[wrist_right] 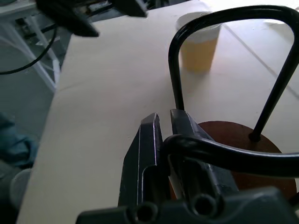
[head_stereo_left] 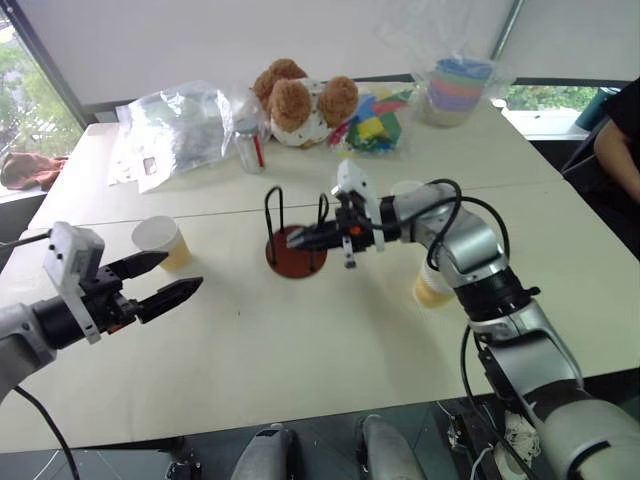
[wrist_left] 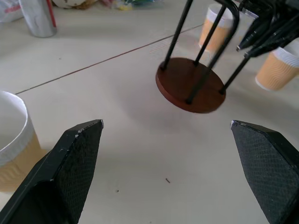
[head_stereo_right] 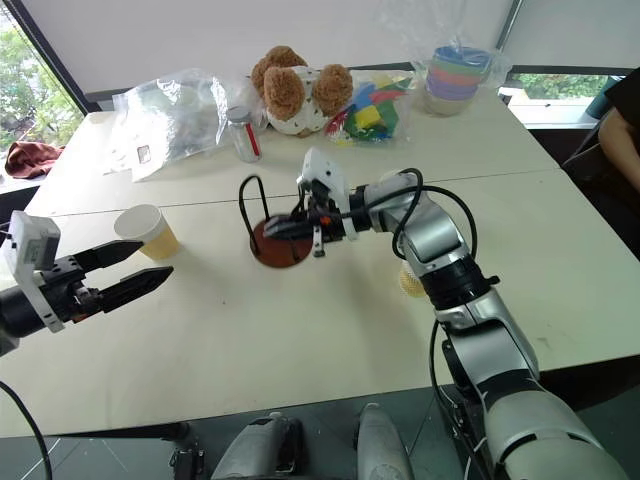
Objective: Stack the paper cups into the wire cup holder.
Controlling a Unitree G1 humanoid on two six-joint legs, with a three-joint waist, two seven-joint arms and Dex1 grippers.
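The wire cup holder (head_stereo_left: 296, 252), a dark red disc with two black wire loops, is held up tilted over mid-table. My right gripper (head_stereo_left: 297, 240) reaches over it from the right and is shut on one wire loop; in the right wrist view the wire (wrist_right: 224, 154) comes out from between the closed fingers. One paper cup (head_stereo_left: 163, 243) stands left of the holder. A second paper cup (head_stereo_left: 430, 290) sits under my right forearm, and a third paper cup (wrist_left: 215, 28) is just behind it. My left gripper (head_stereo_left: 183, 270) hangs open and holds nothing, in front of the left cup.
Along the far side of the table lie a clear plastic bag (head_stereo_left: 175, 125), a small can (head_stereo_left: 248, 146), a teddy bear (head_stereo_left: 300, 100), coloured blocks (head_stereo_left: 375, 125) and wrapped pastel bowls (head_stereo_left: 458, 90). A person's arm (head_stereo_left: 620, 140) shows at the right edge.
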